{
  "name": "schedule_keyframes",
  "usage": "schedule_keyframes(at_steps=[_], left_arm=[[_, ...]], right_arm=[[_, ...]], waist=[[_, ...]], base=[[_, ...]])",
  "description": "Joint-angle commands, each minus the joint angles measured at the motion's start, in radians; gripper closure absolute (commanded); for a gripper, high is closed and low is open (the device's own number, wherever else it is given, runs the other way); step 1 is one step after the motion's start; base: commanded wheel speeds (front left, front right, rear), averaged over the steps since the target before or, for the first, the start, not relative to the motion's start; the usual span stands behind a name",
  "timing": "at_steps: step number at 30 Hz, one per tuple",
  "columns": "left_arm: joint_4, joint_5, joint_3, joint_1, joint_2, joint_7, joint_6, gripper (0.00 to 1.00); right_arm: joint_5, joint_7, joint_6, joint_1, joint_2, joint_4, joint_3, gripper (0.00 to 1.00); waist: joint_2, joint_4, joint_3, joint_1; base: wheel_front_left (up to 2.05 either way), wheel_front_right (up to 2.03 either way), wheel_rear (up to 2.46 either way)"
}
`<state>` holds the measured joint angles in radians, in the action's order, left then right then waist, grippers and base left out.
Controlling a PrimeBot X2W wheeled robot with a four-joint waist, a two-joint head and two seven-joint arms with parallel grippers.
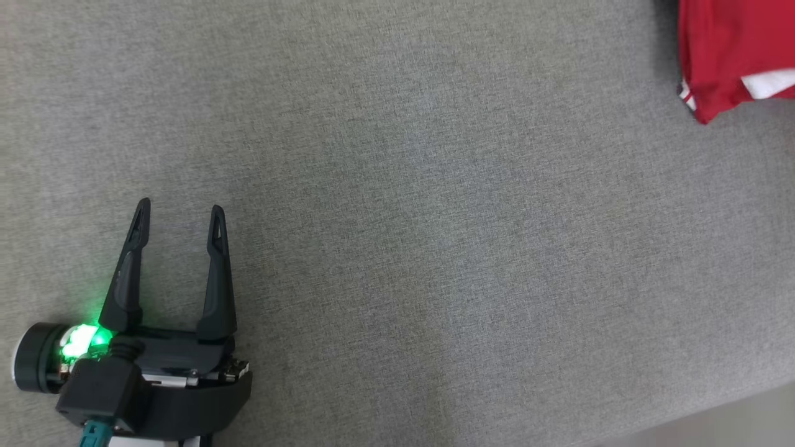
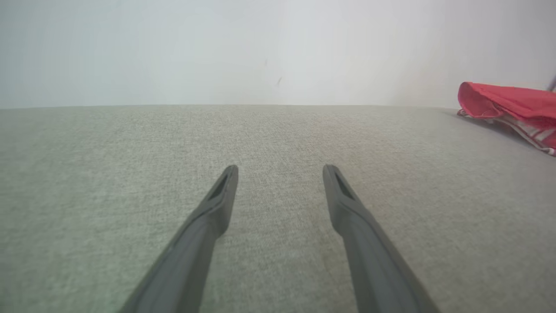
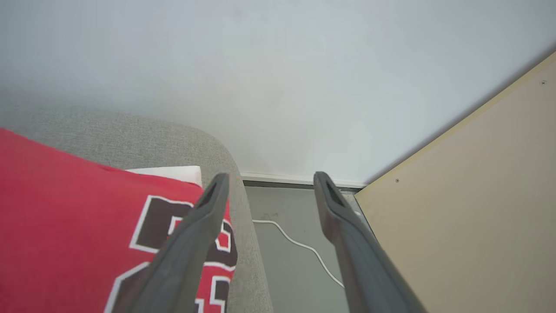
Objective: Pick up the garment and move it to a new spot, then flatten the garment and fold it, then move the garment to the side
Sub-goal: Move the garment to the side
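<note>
My left pincer (image 1: 181,206) stands wide and empty over the grey cushion (image 1: 397,248), my right pincer (image 3: 271,176) gapes by the red garment (image 1: 720,56), apparently folded at the cushion's far right edge, the task seemingly complete.

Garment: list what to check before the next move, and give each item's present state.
1. Garment lying on the cushion, off to its right side: ok.
2. Left gripper open and empty, over bare cushion: ok.
3. Right gripper open, nothing between its fingers: ok.
4. Garment folded neatly all over: cannot tell, since part of it runs out of each view.
5. Cable on the floor, apart from the right gripper: ok.
</note>
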<state>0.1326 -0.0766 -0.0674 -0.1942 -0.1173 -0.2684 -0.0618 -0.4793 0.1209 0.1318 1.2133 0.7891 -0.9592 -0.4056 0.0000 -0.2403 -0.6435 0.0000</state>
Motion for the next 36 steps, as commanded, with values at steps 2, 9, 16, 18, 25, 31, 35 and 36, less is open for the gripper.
schedule_keyframes(at_steps=[2, 9, 16, 18, 25, 31, 35, 36], left_arm=[[-0.04, -0.018, 0.008, 0.004, 0.001, 0.008, 0.003, 0.0], [-0.061, -0.044, 0.02, 0.046, 0.026, 0.003, 0.01, 0.0], [-0.093, -0.073, 0.052, 0.12, 0.041, 0.003, 0.013, 0.0], [-0.102, -0.074, 0.06, 0.142, 0.045, 0.003, 0.013, 0.0], [-0.115, -0.082, 0.076, 0.217, 0.055, 0.003, 0.009, 0.0], [-0.127, -0.091, 0.089, 0.254, 0.059, 0.003, 0.005, 0.0], [-0.136, -0.095, 0.094, 0.261, 0.061, 0.003, 0.004, 0.0], [-0.138, -0.096, 0.094, 0.263, 0.062, 0.003, 0.002, 0.0]], right_arm=[[0.016, 0.025, -0.003, 0.014, -0.017, -0.008, -0.005, 0.0], [0.029, 0.108, -0.003, 0.0, -0.071, 0.024, -0.037, 0.0], [0.005, 0.14, -0.003, -0.088, -0.157, 0.109, -0.042, 0.0], [0.003, 0.143, -0.003, -0.135, -0.18, 0.136, -0.033, 0.0], [0.019, 0.144, -0.003, -0.33, -0.252, 0.254, 0.024, 0.0], [0.031, 0.145, -0.003, -0.521, -0.318, 0.344, 0.096, 0.0], [0.035, 0.145, -0.003, -0.613, -0.35, 0.38, 0.131, 0.0], [0.037, 0.145, -0.003, -0.639, -0.361, 0.392, 0.141, 0.0]], waist=[[0.0, 0.009, 0.023, 0.0], [0.0, 0.052, 0.15, 0.0], [0.0, 0.109, 0.309, 0.0], [0.0, 0.126, 0.356, 0.0], [0.0, 0.171, 0.471, 0.0], [0.0, 0.193, 0.533, 0.0], [0.0, 0.202, 0.551, 0.0], [0.0, 0.204, 0.555, 0.0]], base=[[0.0, 0.0, 0.0], [0.0, 0.0, 0.0], [0.0, 0.0, 0.0], [0.0, 0.0, 0.0], [0.0, 0.0, 0.0], [0.0, 0.0, 0.0], [0.0, 0.0, 0.0], [0.0, 0.0, 0.0]])
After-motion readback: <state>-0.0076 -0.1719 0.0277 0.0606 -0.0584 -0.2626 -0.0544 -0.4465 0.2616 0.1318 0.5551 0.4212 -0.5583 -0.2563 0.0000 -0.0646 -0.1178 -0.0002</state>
